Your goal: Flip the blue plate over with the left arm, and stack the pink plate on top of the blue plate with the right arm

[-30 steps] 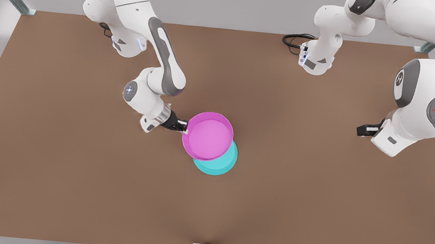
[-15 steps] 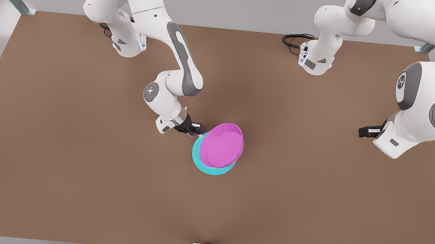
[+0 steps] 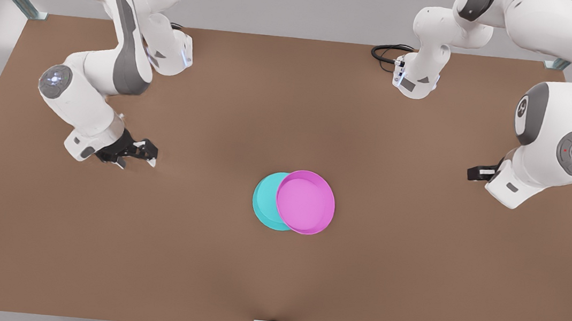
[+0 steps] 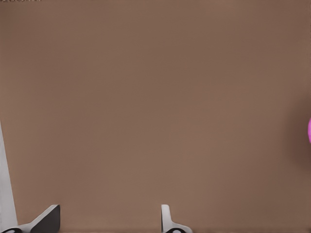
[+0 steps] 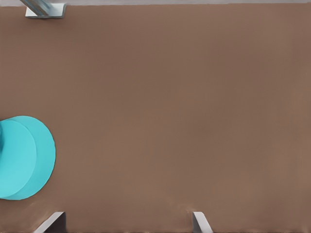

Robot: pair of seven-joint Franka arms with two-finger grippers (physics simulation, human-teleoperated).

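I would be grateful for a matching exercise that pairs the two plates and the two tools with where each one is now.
Things:
1. pink plate
2. blue plate
3. right tool
4. left tool

Places or states:
A. open, near the table edge at the front view's right
B. partly covered, flat on the table
C. open, above bare table at the front view's left
D. hollow side up, lying off-centre on the other plate

Pairs: 1-D, 2-B, 3-C, 4-A

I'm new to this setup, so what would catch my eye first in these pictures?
The pink plate lies off-centre on the blue plate in the middle, shifted toward the front view's right. The right hand hangs open at the front view's left, clear of both plates; the left hand waits open at that view's right.
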